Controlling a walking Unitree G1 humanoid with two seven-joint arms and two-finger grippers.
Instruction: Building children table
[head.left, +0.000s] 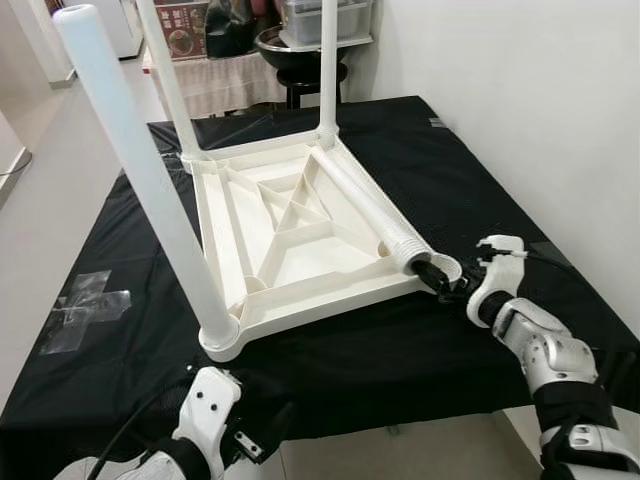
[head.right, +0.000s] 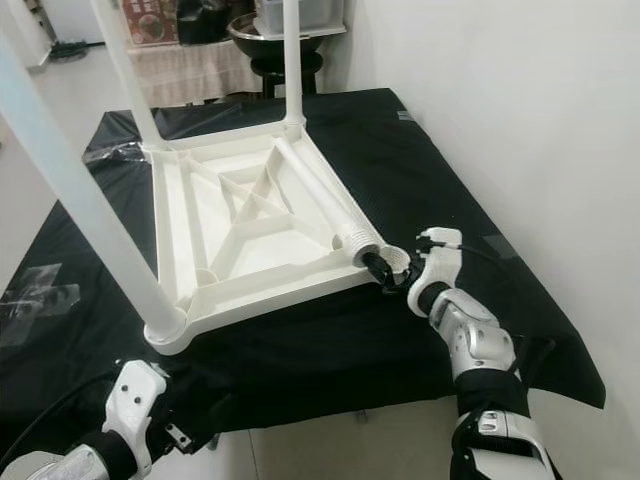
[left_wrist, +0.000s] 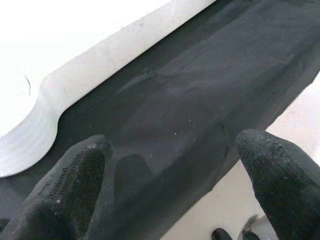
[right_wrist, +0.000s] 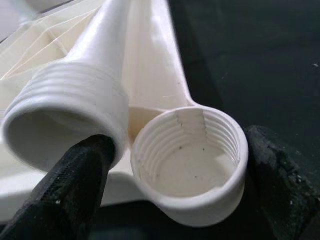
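A white plastic children's table (head.left: 290, 235) is lying upside down on a black cloth (head.left: 400, 350) that is covering the work surface. Its underside is showing a smooth moulded frame with raised ribs crossing in triangles. Three round, smooth legs are standing screwed into its corners — the near left leg (head.left: 140, 170) is rising tall, its top end just inside the picture, and the two far legs (head.left: 168, 85) are being cut off by the upper edge.

The fourth leg (head.left: 365, 205) is lying loose along the table's right rim, its ridged, threaded end (right_wrist: 75, 100) pointing at the near right corner. Right beside that end the corner socket (right_wrist: 192, 160) is sitting empty: a short round cup with spiral threads cut inside and a flat, slightly speckled floor.

The right gripper (head.left: 447, 280) is reaching in at this corner, its rough black fingers (right_wrist: 75, 185) spread wide — one is lying under the leg's hollow mouth, the other on the far side of the socket; whether they are pressing on either part is hard to tell.

The left gripper (left_wrist: 175, 190) is hovering low at the near edge of the cloth, fingers apart and gripping nothing, with a blurred, overexposed curve of the table rim (left_wrist: 65, 85) ahead of it.
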